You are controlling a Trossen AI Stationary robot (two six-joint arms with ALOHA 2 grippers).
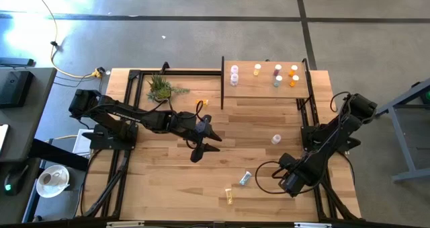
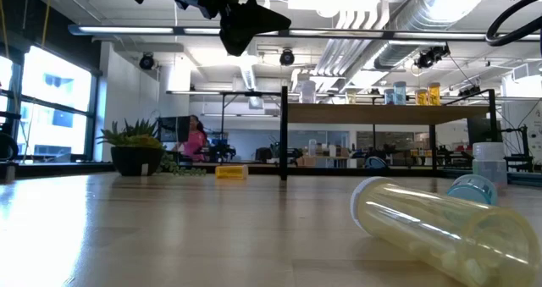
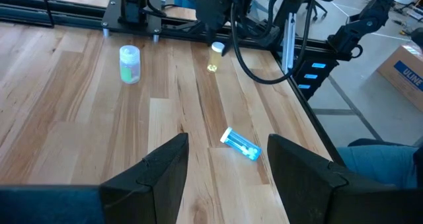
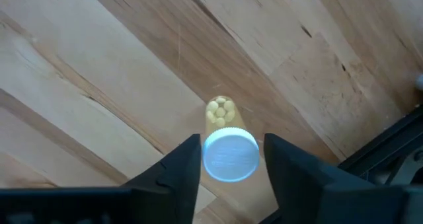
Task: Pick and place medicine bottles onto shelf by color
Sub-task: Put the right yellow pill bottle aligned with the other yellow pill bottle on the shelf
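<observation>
Open-plan lab: exposed ducts (image 2: 406, 20), workbenches (image 2: 373, 160).

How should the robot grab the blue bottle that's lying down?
Probably from straight above, pinching the middle of the blue bottle across its round body. It lies on its side, cap pointing sideways, with room on the table either side.

Left end effector (image 1: 205, 147) over table middle, fingers spread. Right end effector (image 4: 229, 159) near front-right edge, closing.
</observation>
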